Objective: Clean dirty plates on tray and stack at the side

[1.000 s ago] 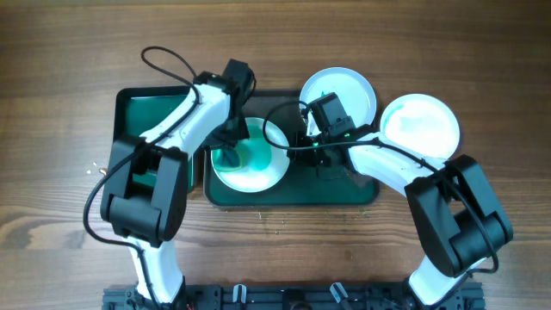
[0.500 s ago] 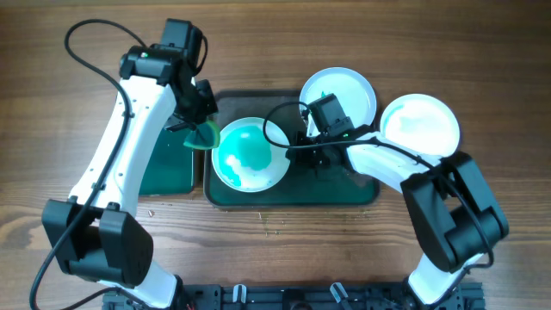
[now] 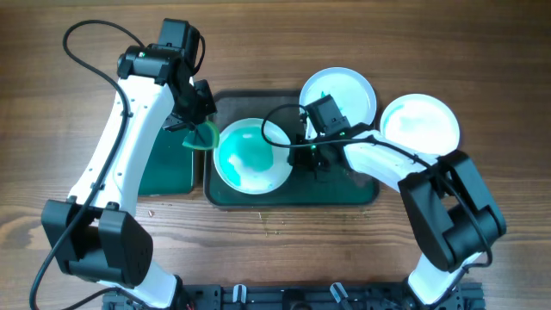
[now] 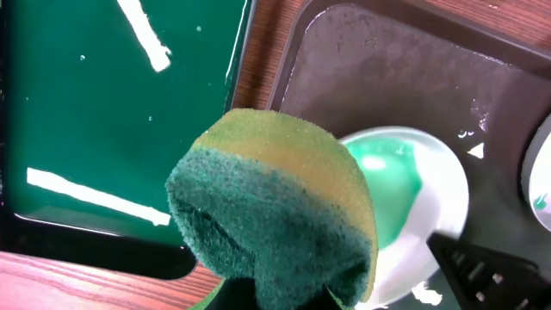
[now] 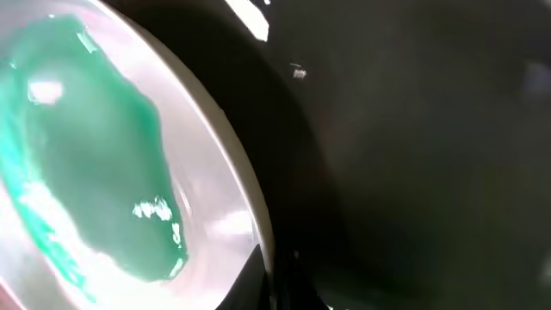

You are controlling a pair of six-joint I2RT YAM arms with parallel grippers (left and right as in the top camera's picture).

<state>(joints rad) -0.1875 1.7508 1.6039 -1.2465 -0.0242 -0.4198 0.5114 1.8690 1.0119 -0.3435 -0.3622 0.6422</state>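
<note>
teal-smeared white plates (image 3: 251,155), dark green-based tray (image 3: 293,196), yellow-and-green sponge (image 4: 275,215), brown wood-grain table (image 3: 448,52).

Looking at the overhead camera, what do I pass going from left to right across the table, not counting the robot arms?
small green tray → sponge → teal-smeared plate → second plate → third plate
</note>
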